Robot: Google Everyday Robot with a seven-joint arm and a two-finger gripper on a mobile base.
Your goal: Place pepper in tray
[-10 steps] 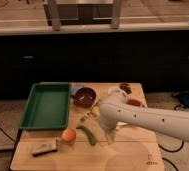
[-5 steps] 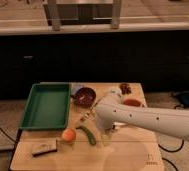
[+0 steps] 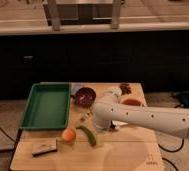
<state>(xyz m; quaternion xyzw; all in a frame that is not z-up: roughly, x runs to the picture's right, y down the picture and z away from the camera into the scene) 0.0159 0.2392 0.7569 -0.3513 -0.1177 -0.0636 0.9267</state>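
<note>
The pepper [image 3: 87, 135] is a slim curved green chili lying on the wooden table, in front of centre. The tray [image 3: 47, 105] is a large green rectangular tray with a raised rim at the table's left; its inside looks bare. My white arm reaches in from the right, and the gripper [image 3: 95, 131] hangs below the arm's end, right next to the pepper's right side, close to the table. The arm's body hides most of the gripper.
A round orange fruit [image 3: 68, 135] lies just left of the pepper. A dark red bowl [image 3: 85, 96] stands behind, right of the tray. A brownish flat packet [image 3: 43, 147] lies at the front left. Small items, one red [image 3: 132, 102], sit at the back right.
The arm has barely moved; the gripper was already beside the pepper. The pepper, fruit and tray have not moved.
</note>
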